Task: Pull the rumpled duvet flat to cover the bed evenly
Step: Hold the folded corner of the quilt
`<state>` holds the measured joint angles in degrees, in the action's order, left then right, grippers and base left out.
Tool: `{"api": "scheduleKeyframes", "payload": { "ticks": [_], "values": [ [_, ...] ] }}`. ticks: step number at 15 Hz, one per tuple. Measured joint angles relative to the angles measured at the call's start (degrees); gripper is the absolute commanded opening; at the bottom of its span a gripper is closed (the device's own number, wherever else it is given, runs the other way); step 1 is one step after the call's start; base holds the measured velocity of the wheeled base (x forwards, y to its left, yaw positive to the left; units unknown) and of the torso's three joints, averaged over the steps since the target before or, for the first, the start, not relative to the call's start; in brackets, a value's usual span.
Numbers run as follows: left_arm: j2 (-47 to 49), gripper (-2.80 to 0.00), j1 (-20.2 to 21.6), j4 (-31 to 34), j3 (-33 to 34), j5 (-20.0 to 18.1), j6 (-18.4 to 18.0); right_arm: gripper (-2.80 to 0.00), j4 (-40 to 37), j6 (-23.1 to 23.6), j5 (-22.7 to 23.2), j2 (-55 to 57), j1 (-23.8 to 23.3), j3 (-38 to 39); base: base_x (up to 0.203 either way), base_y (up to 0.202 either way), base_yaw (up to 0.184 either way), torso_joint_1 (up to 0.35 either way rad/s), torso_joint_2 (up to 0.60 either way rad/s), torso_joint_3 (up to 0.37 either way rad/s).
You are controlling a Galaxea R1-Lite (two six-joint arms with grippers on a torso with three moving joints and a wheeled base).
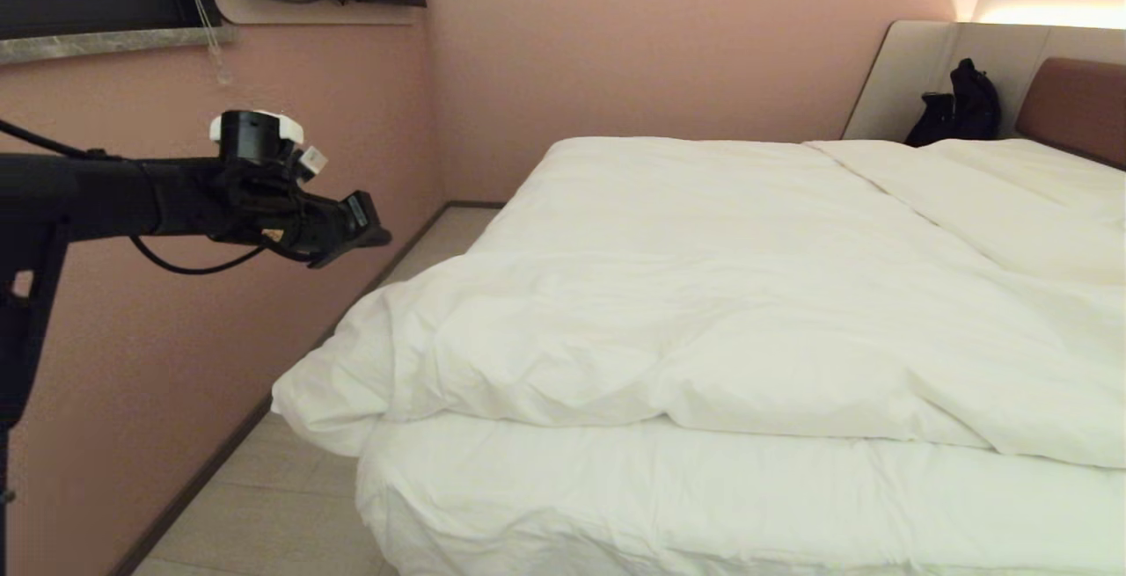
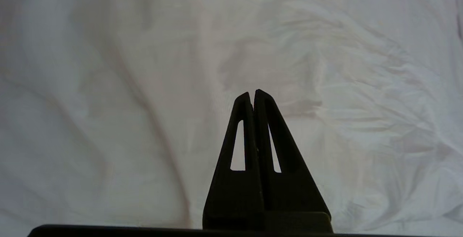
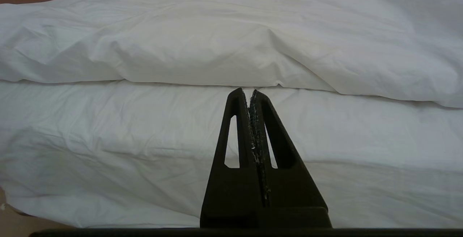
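While duvet (image 1: 704, 330) lies bunched ahead of and below raised left claw (image 1: 374, 229), pressed together, empty: approach step. Next: spread, lower, pinch hem.

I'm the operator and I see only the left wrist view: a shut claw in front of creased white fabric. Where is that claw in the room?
Observer: The left claw is raised in the air beside the bed, over the floor strip by the pink wall, not touching the duvet.
Operator: Does the duvet reach the foot of the bed?
Observer: No. Its near edge is folded back in a puffy ridge, leaving a band of white bedding below it uncovered.
Operator: And the other arm?
Observer: The right claw is shut and empty, pointing at that near edge from low down.
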<state>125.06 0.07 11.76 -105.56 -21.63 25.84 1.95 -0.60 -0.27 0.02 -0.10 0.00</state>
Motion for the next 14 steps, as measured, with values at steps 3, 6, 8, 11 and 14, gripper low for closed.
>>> {"api": "scheduleKeyframes", "payload": {
  "ticks": [3, 6, 8, 11, 14],
  "values": [
    [3.62, -2.8, 0.0, 0.11, -2.23, 0.23, -1.09, -2.8, 0.02, -0.04, 0.02, 0.0, 0.0, 0.0, 0.0, 0.0, 0.0, 0.0, 0.0, 0.0],
    [6.6, -2.8, 0.0, 0.22, -4.23, 1.22, -2.49, -2.8, 0.02, -0.02, 0.0, 0.0, 0.0, 0.0, 0.0, 0.0, 0.0, 0.0, 0.0, 0.0],
    [8.43, -2.8, 0.0, 0.17, -5.07, 3.22, -4.29, -2.8, 0.02, -0.01, 0.01, 0.0, 0.0, 0.0, 0.0, 0.0, 0.0, 0.0, 0.0, 0.0],
    [10.61, -2.8, -0.29, 0.0, -5.5, 6.11, -7.12, -2.8, 0.02, -0.02, 0.01, 0.0, 0.0, 0.0, 0.0, 0.0, 0.0, 0.0, 0.0, 0.0],
    [11.74, -2.8, -0.62, -0.05, -5.71, 6.11, -7.26, -2.8, 0.05, -0.02, 0.0, 0.0, 0.0, 0.0, 0.0, 0.0, 0.0, 0.0, 0.0, 0.0]
  ]
}}
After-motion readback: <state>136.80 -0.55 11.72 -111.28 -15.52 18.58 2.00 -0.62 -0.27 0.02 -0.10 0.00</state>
